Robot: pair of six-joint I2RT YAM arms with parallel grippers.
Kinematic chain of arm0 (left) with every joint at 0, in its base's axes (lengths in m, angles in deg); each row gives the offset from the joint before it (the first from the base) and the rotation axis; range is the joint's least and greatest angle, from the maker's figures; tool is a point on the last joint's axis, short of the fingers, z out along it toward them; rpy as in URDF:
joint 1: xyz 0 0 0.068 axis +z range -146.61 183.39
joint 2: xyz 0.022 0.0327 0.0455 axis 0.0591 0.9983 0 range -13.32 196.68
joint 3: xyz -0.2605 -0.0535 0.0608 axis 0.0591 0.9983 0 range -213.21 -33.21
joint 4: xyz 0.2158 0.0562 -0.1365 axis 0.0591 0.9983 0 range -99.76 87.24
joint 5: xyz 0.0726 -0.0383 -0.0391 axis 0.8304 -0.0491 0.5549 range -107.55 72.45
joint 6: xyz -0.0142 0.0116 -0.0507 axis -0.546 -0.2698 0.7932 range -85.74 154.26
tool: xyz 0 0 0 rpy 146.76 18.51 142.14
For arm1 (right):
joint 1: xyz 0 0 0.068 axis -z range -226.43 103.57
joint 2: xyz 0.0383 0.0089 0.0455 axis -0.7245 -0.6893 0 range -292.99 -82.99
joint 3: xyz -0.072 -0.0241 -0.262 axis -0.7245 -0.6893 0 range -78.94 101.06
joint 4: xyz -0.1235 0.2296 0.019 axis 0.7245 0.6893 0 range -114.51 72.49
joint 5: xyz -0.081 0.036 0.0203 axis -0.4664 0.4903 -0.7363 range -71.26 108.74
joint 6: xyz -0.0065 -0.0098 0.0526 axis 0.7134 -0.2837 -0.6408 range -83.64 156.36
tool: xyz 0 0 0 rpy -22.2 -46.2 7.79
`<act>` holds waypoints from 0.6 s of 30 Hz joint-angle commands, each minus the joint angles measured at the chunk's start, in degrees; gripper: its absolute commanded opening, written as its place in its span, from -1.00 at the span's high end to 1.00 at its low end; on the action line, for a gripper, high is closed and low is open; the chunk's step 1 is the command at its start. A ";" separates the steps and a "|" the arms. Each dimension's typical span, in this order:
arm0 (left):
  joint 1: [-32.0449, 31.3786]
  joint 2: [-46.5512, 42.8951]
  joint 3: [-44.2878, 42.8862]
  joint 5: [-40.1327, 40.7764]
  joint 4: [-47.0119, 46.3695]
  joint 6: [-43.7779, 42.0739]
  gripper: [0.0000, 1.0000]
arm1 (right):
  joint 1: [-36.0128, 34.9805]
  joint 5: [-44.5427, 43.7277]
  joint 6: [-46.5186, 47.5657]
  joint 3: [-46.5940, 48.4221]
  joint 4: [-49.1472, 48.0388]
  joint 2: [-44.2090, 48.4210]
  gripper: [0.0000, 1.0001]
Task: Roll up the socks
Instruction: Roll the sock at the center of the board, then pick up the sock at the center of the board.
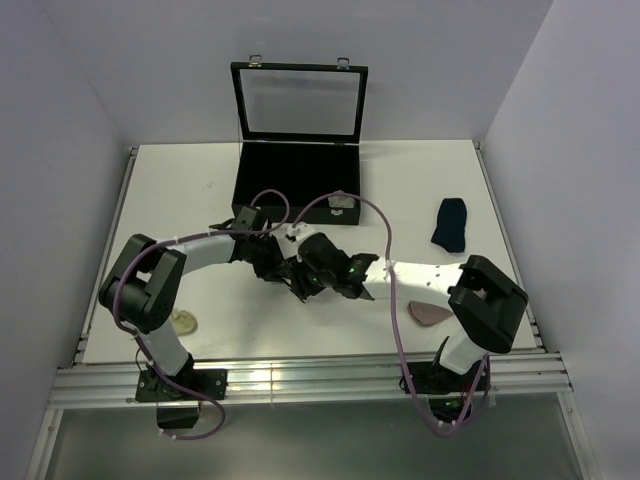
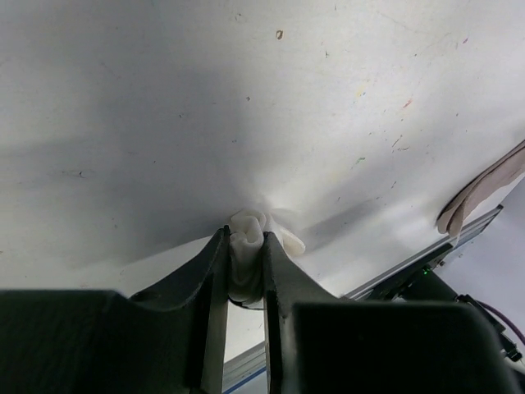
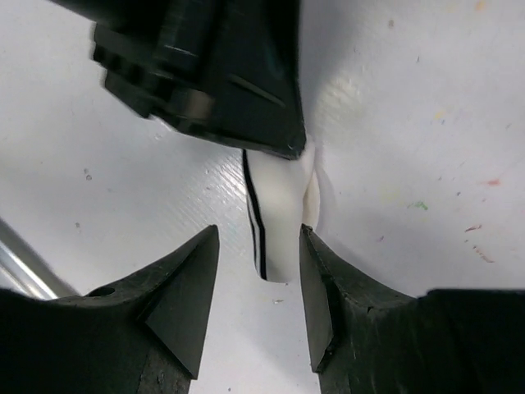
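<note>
Your left gripper [image 2: 244, 240] pinches the white sock [image 3: 283, 222] at mid-table, likely anchoring the bunched end so it can't unroll. Your right gripper [image 3: 258, 238] stands spread around the black-striped cuff, gripping nothing, placed to take hold. The navy sock [image 1: 450, 223] lies well apart.

Left arm [image 1: 195, 252]: elbow raised at left, forearm stretched rightward. Right arm [image 1: 425, 272]: elbow up at right, forearm reaching leftward, roughly mirrored. Wrists meet in middle, heads almost touching, both angled down. Left gripper [image 2: 244, 240]: fingers drawn close, pinching bunched white sock [image 2: 246, 267]. Right gripper [image 3: 258, 238]: jaws apart, straddling sock's striped end, not clamped.
</note>
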 commanded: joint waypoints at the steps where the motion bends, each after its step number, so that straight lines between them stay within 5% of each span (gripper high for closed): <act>1: -0.38 1.23 -2.02 2.16 3.30 -2.56 0.89 | -3.85 -15.73 6.07 4.94 6.64 0.99 -0.03; 18: -0.47 2.99 -4.05 1.36 4.36 -3.27 0.90 | -13.35 -28.05 14.08 11.64 7.26 -12.11 -0.02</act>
